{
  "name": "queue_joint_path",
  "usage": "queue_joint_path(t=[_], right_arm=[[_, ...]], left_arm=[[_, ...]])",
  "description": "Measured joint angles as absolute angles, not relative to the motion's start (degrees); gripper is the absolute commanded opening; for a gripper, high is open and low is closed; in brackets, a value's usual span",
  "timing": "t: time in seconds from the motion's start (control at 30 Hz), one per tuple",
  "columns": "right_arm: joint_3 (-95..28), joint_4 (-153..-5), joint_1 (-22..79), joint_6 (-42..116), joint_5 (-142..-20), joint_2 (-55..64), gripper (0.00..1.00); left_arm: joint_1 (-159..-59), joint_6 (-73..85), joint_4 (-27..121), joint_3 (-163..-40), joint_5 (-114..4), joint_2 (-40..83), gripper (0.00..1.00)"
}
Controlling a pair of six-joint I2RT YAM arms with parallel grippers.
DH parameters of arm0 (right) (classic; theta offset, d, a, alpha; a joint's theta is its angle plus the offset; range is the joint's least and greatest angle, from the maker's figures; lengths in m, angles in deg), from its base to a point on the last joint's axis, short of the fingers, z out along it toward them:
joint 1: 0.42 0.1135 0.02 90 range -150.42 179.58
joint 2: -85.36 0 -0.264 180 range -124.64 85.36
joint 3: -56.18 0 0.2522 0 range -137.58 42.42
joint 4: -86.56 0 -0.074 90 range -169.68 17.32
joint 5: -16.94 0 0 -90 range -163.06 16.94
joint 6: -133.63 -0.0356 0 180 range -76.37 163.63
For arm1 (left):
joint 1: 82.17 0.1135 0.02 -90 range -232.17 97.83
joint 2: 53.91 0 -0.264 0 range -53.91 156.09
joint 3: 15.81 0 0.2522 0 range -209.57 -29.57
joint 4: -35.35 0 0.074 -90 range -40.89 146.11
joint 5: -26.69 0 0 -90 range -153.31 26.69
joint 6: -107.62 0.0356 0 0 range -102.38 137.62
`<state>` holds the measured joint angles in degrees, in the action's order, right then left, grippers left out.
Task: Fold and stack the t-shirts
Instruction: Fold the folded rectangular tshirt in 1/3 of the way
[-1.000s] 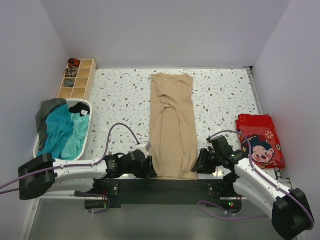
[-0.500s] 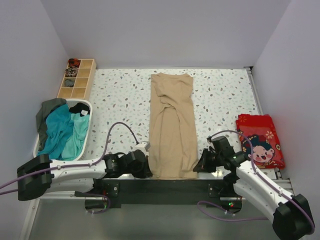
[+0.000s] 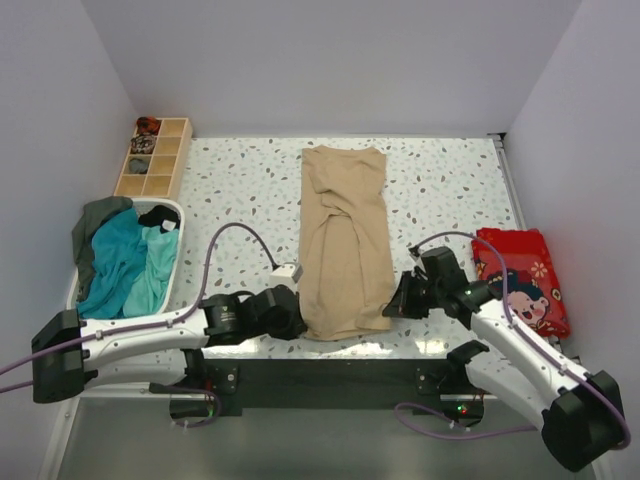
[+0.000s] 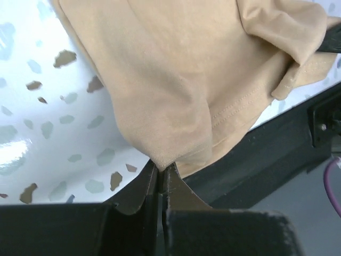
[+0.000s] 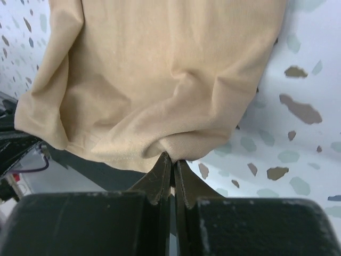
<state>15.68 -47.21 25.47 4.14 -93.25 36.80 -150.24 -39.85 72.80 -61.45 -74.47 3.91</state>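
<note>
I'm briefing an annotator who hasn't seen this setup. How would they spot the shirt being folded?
Look at the speckled white table: down its middle lies a long, narrow sandy-beige t-shirt, its near corners pinched by the left gripper and right gripper. Unlike the teal shirt and grey-green shirt heaped in the white basket at the left, it is laid out alone.
</note>
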Motion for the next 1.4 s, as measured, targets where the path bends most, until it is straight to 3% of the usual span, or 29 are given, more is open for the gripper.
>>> queue_joint_path(t=[0.17,0.5,1.07,1.17,1.2,1.27,1.3,1.33,1.4], right_arm=[[9.0,-48.5,25.4,7.1,-89.8,29.0,0.0],[-3.5,-53.7,25.4,12.5,-84.2,11.7,0.0],[-17.6,-56.2,21.8,17.7,-77.8,-5.2,0.0],[-18.9,-56.5,20.5,17.9,-77.1,-6.7,0.04],[-19.4,-56.6,20.1,18.0,-77.0,-7.3,0.13],[-20.3,-57.2,19.3,18.1,-77.0,-8.9,0.33],[-20.7,-57.5,19.0,18.2,-77.0,-10.0,0.38],[-21.2,-57.9,18.6,18.3,-77.1,-11.1,0.46],[-22.4,-58.7,18.1,18.8,-77.1,-13.4,0.47]], left_arm=[[-148.9,-37.1,74.2,-67.0,-80.0,9.2,0.0],[-135.4,-26.0,67.9,-73.4,-82.5,18.3,0.0],[-123.4,-14.6,55.4,-84.2,-74.1,36.8,0.0],[-121.7,-12.4,52.0,-85.9,-69.3,40.0,0.0],[-121.3,-11.5,51.1,-86.7,-67.7,41.0,0.0],[-120.4,-9.8,50.1,-89.4,-64.8,44.0,0.16],[-120.0,-9.0,50.0,-91.0,-63.8,45.5,0.29],[-119.6,-8.2,50.0,-92.5,-62.9,46.9,0.55],[-118.4,-6.6,50.0,-94.9,-61.7,49.0,0.63]])
